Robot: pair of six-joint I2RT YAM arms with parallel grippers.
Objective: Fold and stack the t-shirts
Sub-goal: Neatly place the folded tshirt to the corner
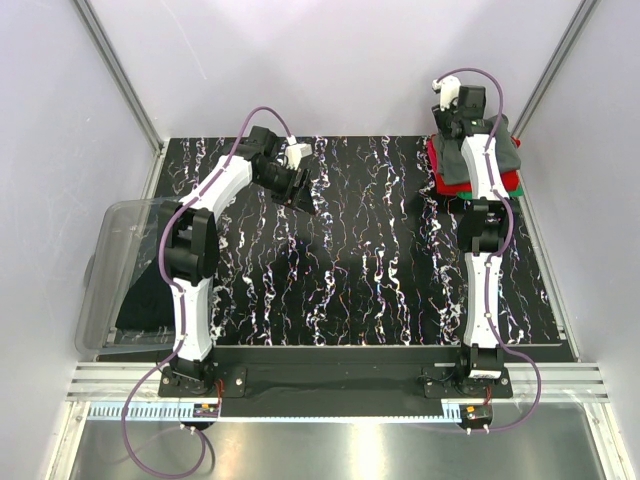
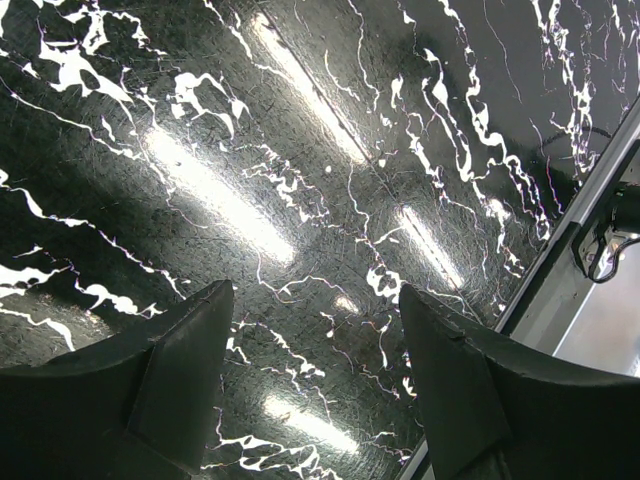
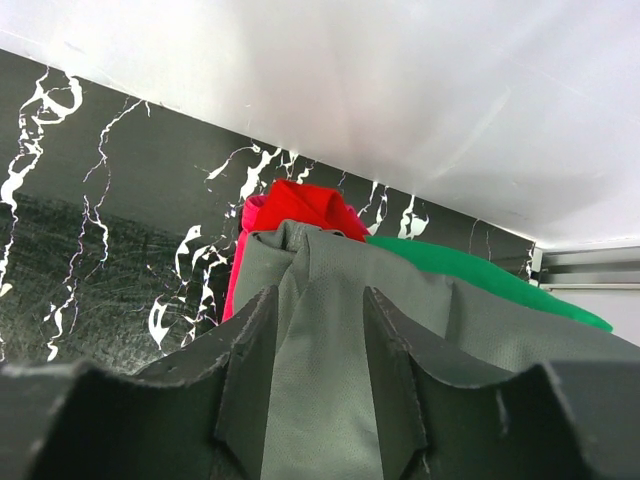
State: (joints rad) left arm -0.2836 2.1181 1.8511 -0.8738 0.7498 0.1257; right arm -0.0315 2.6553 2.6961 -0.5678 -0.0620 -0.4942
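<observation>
A dark grey t-shirt (image 1: 508,152) lies on top of a stack at the table's back right, over a red t-shirt (image 1: 440,166) and a green t-shirt (image 1: 516,189). My right gripper (image 1: 463,132) is above the stack. In the right wrist view its jaws (image 3: 318,310) are part open over the grey shirt (image 3: 500,320), with the red shirt (image 3: 305,208) and green shirt (image 3: 470,268) showing beyond. My left gripper (image 1: 300,193) is open and empty above bare table at the back left (image 2: 315,300). Black t-shirts (image 1: 145,295) lie in the tub.
A clear plastic tub (image 1: 110,235) sits at the table's left edge. The black marbled table (image 1: 370,260) is walled by white panels at the back and sides. A metal rail (image 2: 580,240) borders the table near the left gripper.
</observation>
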